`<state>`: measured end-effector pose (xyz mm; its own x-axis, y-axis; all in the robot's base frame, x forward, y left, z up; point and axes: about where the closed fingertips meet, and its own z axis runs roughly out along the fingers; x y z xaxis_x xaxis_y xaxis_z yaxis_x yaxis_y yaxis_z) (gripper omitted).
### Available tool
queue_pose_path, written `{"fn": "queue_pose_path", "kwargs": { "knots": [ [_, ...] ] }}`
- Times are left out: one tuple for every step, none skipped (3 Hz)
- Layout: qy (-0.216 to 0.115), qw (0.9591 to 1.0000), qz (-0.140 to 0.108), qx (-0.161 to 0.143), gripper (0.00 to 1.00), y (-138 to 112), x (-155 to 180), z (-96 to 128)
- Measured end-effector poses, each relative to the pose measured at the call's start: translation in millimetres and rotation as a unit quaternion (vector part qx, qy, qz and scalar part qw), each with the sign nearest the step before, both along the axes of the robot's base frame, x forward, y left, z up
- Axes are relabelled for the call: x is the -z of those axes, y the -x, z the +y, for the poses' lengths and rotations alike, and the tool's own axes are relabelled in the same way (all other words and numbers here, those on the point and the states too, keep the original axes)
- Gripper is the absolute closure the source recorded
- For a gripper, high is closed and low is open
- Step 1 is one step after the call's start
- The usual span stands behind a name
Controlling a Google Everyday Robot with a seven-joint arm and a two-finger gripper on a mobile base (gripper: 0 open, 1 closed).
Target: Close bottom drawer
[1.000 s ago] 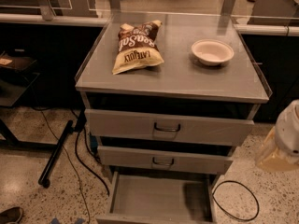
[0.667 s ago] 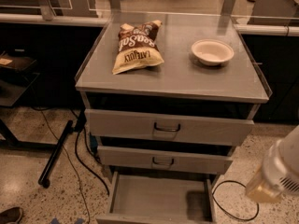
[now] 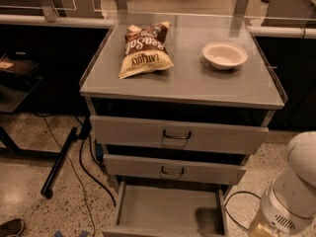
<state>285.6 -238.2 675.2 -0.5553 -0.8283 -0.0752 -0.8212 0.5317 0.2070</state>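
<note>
The bottom drawer (image 3: 165,207) of the grey cabinet is pulled out towards me. Its plain grey tray is bare, and its front runs along the lower edge of the view with the handle out of sight. The mid drawer (image 3: 173,170) and the top drawer (image 3: 177,134) above it are pushed in. My gripper (image 3: 289,196) shows only as the white rounded end of the arm at the lower right. It is to the right of the open drawer's right side and apart from it.
A chip bag (image 3: 143,48) and a white bowl (image 3: 224,55) lie on the cabinet top (image 3: 187,80). Black cables (image 3: 84,167) and a dark bar (image 3: 59,162) lie on the speckled floor to the left. A cable loop (image 3: 237,206) lies to the right of the drawer.
The white end of my arm has moved from the right edge down and leftward, closer to the open drawer's right side. The drawers have not moved.
</note>
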Motion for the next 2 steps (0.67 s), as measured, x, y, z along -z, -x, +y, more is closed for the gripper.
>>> {"fn": "queue_pose_path", "kwargs": {
  "knots": [
    [-0.021, 0.9988, 0.043, -0.007, 1.00, 12.7, 66.7, 15.4],
    [-0.033, 0.9966, 0.074, 0.015, 1.00, 16.6, 139.9, 22.4]
  ]
}}
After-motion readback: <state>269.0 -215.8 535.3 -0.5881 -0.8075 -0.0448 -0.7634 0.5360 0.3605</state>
